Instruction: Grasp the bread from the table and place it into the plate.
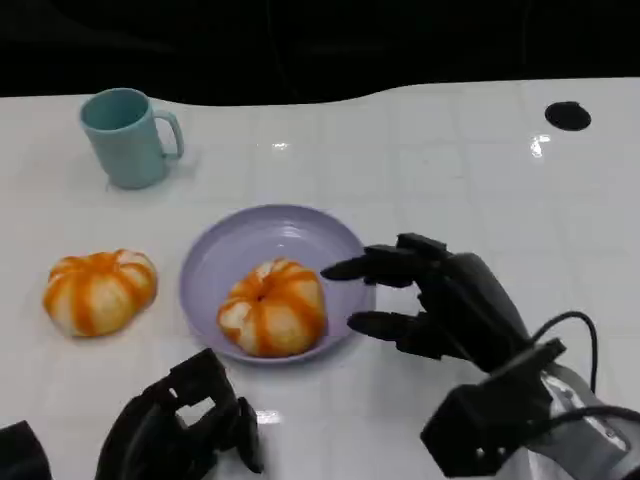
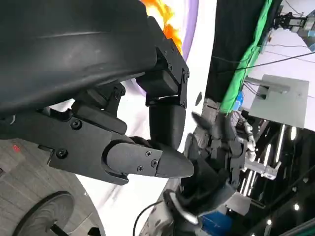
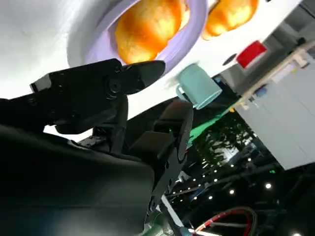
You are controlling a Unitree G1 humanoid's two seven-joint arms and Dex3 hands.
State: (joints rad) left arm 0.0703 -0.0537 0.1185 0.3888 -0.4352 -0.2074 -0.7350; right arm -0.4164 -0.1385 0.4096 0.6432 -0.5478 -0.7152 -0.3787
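Observation:
One orange-and-white striped bread [image 1: 273,307] lies in the lilac plate [image 1: 215,260] at the table's middle. A second bread [image 1: 98,289] of the same look sits on the table left of the plate. My right hand [image 1: 440,300] hovers just right of the plate, fingers spread and pointing at the bread in it, holding nothing. My left hand [image 1: 185,425] hovers near the table's front edge below the plate, fingers shut and empty. In the right wrist view the plate [image 3: 194,34], its bread [image 3: 147,27] and the other bread [image 3: 229,14] lie beyond my fingers [image 3: 142,73].
A teal mug [image 1: 128,136] stands at the back left, also the mug [image 3: 197,86] in the right wrist view. A black round hole [image 1: 567,115] marks the table's back right. In the left wrist view my right hand [image 2: 216,152] shows beyond the left fingers [image 2: 147,160].

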